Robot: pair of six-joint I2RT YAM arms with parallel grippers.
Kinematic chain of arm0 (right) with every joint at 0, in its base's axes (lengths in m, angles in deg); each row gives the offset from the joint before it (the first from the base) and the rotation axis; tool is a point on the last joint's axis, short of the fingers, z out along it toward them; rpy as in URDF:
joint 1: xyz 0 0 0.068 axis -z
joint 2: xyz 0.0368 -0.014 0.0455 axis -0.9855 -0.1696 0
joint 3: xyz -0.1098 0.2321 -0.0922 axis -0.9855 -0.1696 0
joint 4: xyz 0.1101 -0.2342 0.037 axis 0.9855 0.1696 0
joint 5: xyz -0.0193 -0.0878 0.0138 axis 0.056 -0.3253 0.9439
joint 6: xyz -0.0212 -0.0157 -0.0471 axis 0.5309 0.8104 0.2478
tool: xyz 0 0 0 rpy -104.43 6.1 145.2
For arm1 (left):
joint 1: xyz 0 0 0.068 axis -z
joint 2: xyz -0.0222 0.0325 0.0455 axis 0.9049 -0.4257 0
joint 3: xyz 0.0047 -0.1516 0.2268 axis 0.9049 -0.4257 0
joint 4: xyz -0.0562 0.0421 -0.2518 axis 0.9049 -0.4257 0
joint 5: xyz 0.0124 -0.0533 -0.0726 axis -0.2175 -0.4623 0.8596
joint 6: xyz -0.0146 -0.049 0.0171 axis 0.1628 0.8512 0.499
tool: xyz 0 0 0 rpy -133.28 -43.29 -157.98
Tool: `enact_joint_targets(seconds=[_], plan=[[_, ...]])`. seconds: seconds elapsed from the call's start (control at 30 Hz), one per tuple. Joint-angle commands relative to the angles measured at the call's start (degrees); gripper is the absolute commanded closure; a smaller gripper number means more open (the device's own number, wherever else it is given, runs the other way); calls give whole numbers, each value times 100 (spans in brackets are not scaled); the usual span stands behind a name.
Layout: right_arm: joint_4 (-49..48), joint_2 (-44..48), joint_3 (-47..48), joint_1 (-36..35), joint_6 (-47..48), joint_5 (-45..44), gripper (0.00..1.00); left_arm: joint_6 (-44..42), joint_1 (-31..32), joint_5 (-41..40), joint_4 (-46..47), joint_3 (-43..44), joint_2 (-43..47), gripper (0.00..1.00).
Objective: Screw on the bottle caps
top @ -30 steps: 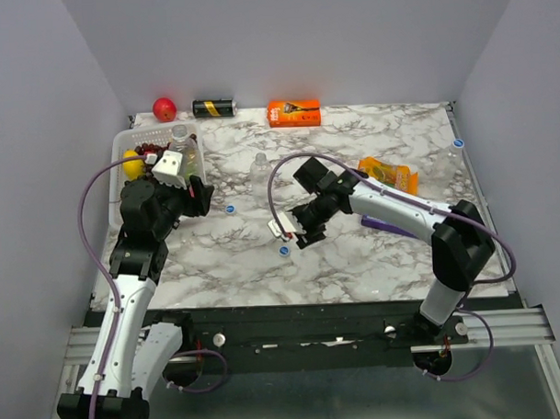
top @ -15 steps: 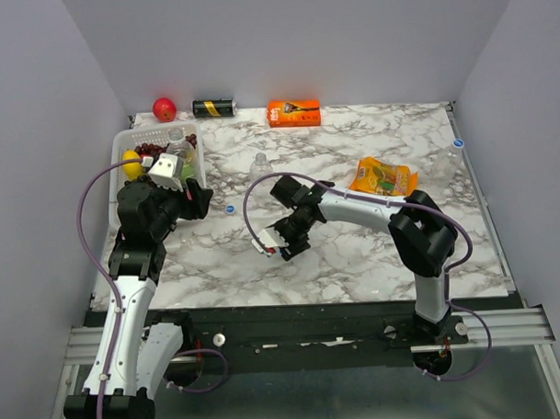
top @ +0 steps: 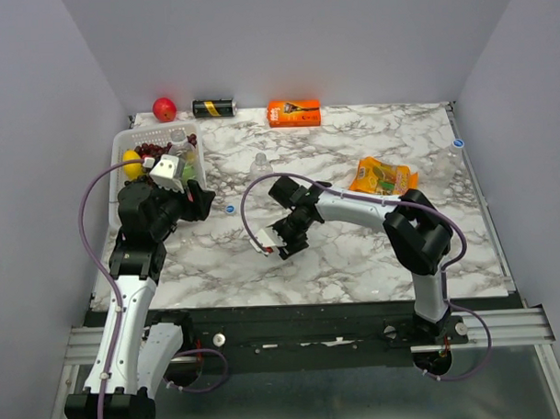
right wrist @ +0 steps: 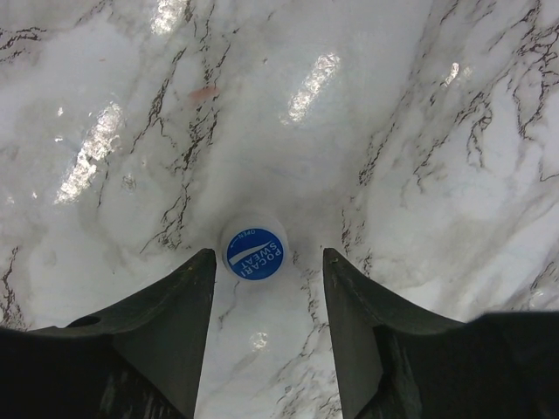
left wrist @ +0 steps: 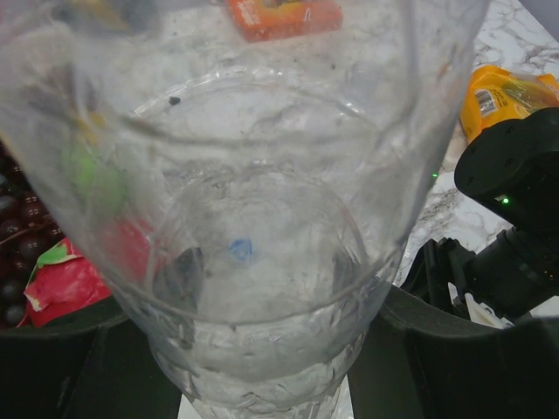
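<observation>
A blue cap [right wrist: 254, 253] printed "POCARI SWEAT" lies on the marble desk [right wrist: 419, 131], between the spread fingers of the right end effector [right wrist: 267, 260], touching neither. The left end effector [left wrist: 262, 367] clamps a clear bottle [left wrist: 253, 175].

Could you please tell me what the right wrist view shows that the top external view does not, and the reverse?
Only the right wrist view: a blue cap, printed top up, on the marble table between the fingers of the open right gripper, touching neither. Only the top view: the white basket, red apple, black can, orange box, snack bag, a standing clear bottle and the left arm. Both: the marble table and the right gripper.
</observation>
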Motion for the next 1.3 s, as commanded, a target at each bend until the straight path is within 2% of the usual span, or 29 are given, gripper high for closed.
enact_joint_targets(seconds=[0.0, 0.2, 0.43, 0.57, 0.93, 1.13, 1.17, 1.27], plan=[[53, -116, 61, -62, -11, -14, 41, 62, -46, 202, 78, -82, 22, 100], [71, -186, 96, -98, -20, -14, 48, 62, -46, 229, 95, -126, 13, 100], [27, -195, 26, -106, -46, -111, 50, 71, -55, 264, 148, -187, -13, 100], [-17, -213, 9, -106, -55, -163, 56, 97, -64, 316, 192, -213, -48, 100], [-114, -265, 8, -106, -143, -234, 50, 124, -72, 422, 324, -231, -163, 100], [-123, -265, 61, -106, -231, -190, 59, 124, -72, 439, 324, -249, -171, 100], [-131, -248, 79, -106, -248, -164, 66, 124, -72, 474, 333, -275, -189, 100], [9, 50, 26, -89, -371, -163, 76, -104, -72, 780, 385, -336, -241, 100]])
